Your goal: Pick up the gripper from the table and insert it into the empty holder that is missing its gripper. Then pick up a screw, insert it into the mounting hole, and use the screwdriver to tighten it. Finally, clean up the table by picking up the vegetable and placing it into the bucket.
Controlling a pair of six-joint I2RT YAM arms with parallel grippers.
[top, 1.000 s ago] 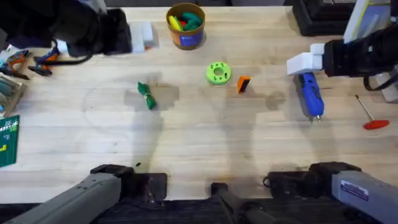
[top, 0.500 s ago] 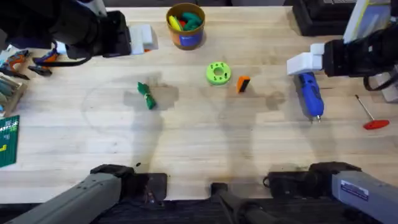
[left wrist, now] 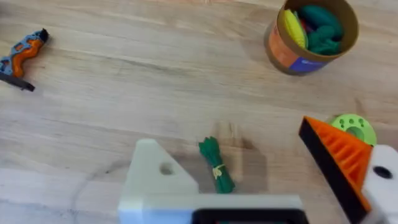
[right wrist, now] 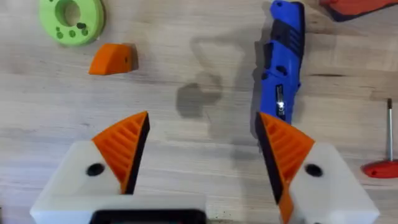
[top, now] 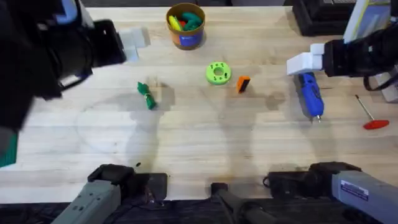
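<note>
The small orange gripper (top: 243,84) (right wrist: 113,59) lies on the table right of centre. The bare white holder (left wrist: 155,180) is one finger of my left gripper (left wrist: 230,143) (top: 132,38), which is open and high over the table's far left; its other finger carries an orange tip. The dark-green vegetable (top: 147,95) (left wrist: 216,165) lies below it. The blue screwdriver (top: 310,94) (right wrist: 285,62) lies at the right, beside my open, empty right gripper (right wrist: 202,121) (top: 301,62). The bucket (top: 185,25) (left wrist: 311,31) stands at the back centre with toys inside.
A lime-green disc with holes (top: 218,73) (right wrist: 71,18) sits just left of the orange gripper. A thin rod with a red handle (top: 371,115) lies at the far right. A small orange and blue tool (left wrist: 22,56) lies at the far left.
My left arm has risen towards the overhead camera and now shows larger and blurred, covering the table's left edge. The right arm and the objects on the table have not moved.
</note>
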